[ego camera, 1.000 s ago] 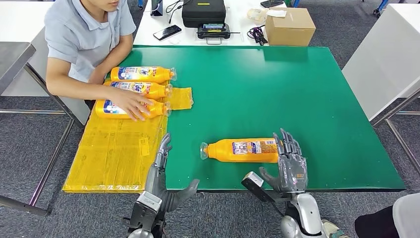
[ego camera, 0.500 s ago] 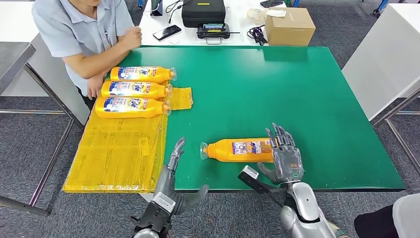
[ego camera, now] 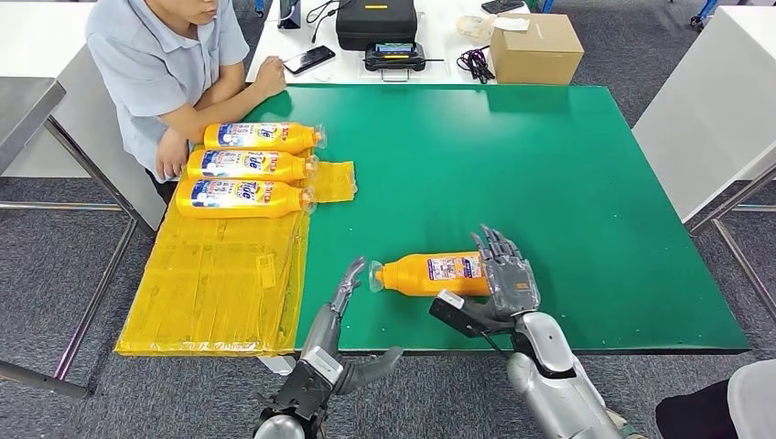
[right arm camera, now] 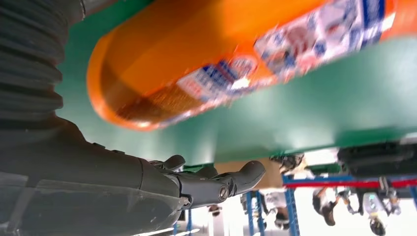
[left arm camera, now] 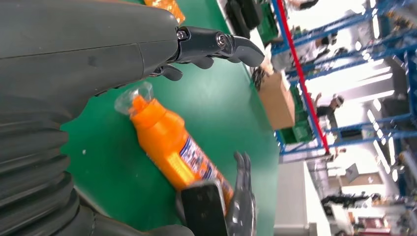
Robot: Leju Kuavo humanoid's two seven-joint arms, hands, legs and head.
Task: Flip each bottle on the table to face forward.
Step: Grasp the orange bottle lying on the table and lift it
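An orange bottle (ego camera: 428, 274) lies on its side near the front edge of the green table (ego camera: 549, 174), its clear cap pointing left and a small printed label facing up. My right hand (ego camera: 504, 277) stands open at the bottle's base end, fingers straight and covering that end. My left hand (ego camera: 331, 337) is open just left of the cap, fingers stretched toward it and apart from it. The left wrist view shows the bottle (left arm camera: 172, 147) beyond my fingers (left arm camera: 216, 44). The right wrist view has the bottle's base (right arm camera: 236, 59) close above my fingers (right arm camera: 216, 184).
Three more orange bottles (ego camera: 247, 166) lie side by side on a yellow plastic sheet (ego camera: 215, 274) at the table's left, large labels up. A person (ego camera: 165, 64) sits at the back left corner. A cardboard box (ego camera: 533, 46) and a black case (ego camera: 375, 23) stand on the white table behind.
My right hand has slid left onto the bottle's base end. My left hand has moved right toward the cap. The person's hand has left the three bottles.
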